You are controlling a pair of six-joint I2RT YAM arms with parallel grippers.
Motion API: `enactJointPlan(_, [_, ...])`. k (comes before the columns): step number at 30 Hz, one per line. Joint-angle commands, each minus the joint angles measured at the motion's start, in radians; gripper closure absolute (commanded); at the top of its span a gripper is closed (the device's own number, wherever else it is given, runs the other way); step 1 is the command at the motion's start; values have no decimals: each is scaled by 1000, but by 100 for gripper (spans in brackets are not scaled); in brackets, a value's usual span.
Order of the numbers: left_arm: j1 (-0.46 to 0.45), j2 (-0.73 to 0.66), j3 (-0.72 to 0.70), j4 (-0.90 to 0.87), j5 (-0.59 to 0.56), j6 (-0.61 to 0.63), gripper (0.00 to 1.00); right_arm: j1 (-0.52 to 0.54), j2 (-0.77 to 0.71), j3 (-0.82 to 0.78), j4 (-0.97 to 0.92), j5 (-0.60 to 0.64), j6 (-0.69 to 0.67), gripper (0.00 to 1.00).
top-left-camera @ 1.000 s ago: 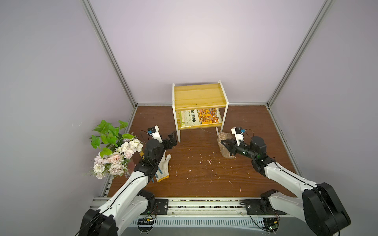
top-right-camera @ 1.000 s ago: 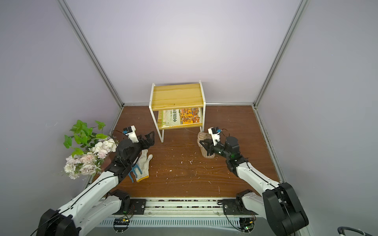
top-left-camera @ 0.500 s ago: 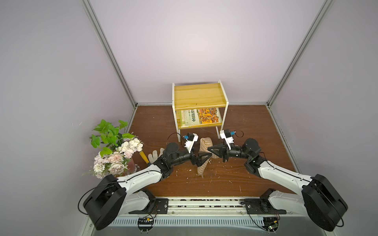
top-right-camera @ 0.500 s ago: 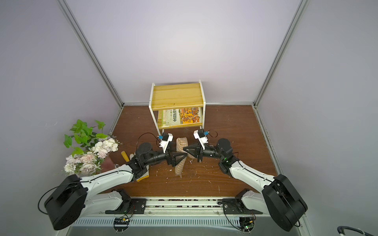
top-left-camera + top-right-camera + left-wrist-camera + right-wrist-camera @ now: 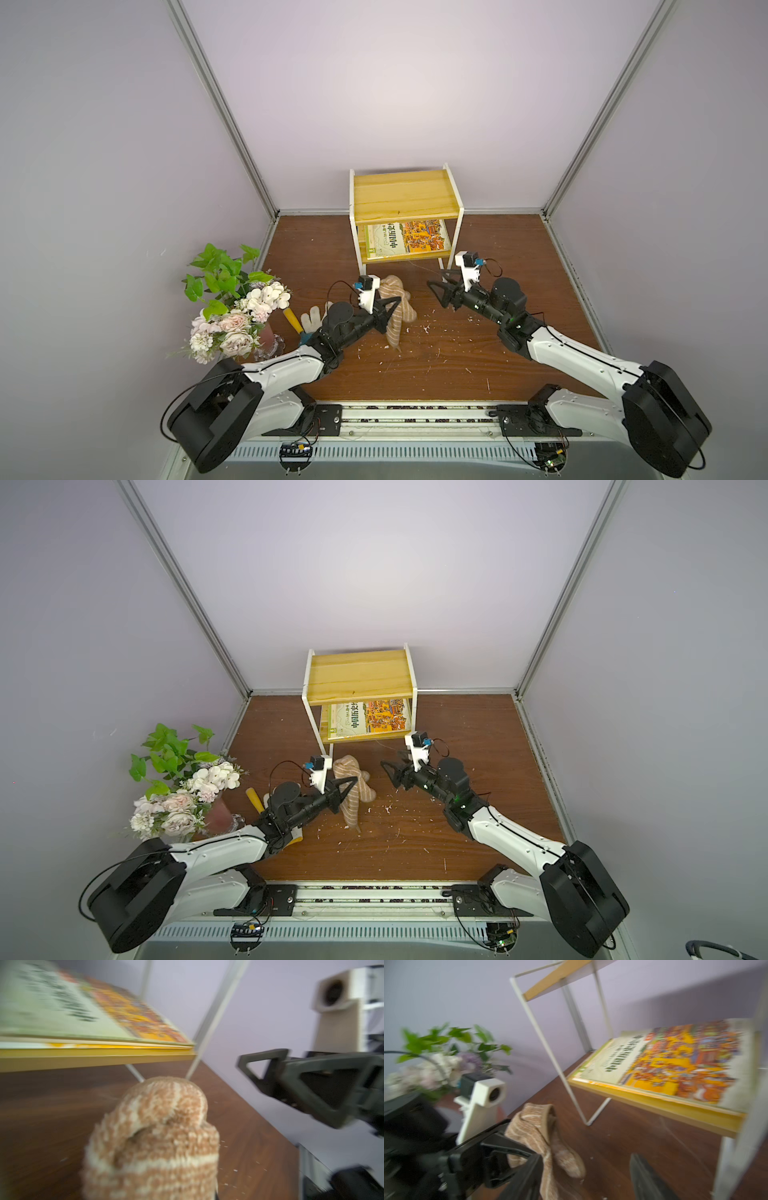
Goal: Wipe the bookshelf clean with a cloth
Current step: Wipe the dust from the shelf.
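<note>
The bookshelf [image 5: 405, 197] [image 5: 359, 675], a white frame with two yellow boards, stands at the back wall. In front of it the striped tan cloth [image 5: 406, 312] [image 5: 365, 791] hangs bunched above the brown floor. My left gripper [image 5: 395, 301] [image 5: 353, 781] is shut on the cloth's upper part. In the left wrist view the cloth [image 5: 153, 1142] fills the foreground and hides the jaws. My right gripper [image 5: 434, 279] [image 5: 390, 759] stands open and holds nothing, a short way right of the cloth. In the right wrist view its fingers [image 5: 645, 1178] are spread apart, with the cloth [image 5: 537, 1132] beyond them.
A book [image 5: 407, 241] [image 5: 675, 1059] lies on the lower board. A vase of flowers [image 5: 232, 316] stands at the left wall, with a white glove [image 5: 311, 320] beside it. Pale crumbs [image 5: 424, 328] are scattered over the floor. Grey walls close in three sides.
The cloth has passed from my right gripper to my left. The left gripper shut on it; the right opened and rose a little.
</note>
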Motion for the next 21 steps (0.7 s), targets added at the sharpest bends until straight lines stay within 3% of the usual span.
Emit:
enactJointPlan(1, [49, -46, 80, -226, -382, -61, 100, -40, 21, 92, -36, 495, -98, 21])
enactJointPlan(2, [73, -35, 102, -256, -372, -66, 100, -65, 39, 111, -18, 501, -112, 20])
enactJointPlan(5, [139, 90, 187, -303, -282, -100, 100, -165, 117, 187, 41, 318, -116, 19])
enactJointPlan(8, [147, 260, 217, -332, -282, -186, 100, -193, 207, 250, 110, 165, -165, 20])
enactJointPlan(11, [151, 360, 75, -112, -240, -292, 100, -194, 249, 253, 133, 33, -189, 22])
enactJointPlan(13, [189, 366, 79, -71, -208, -283, 100, -194, 257, 227, 170, -28, -196, 22])
enactJointPlan(17, [227, 293, 240, -228, -182, -177, 100, -194, 258, 240, 195, -18, -218, 21])
enactJointPlan(21, [227, 281, 241, -225, -219, -192, 100, -193, 287, 259, 251, 61, -234, 19])
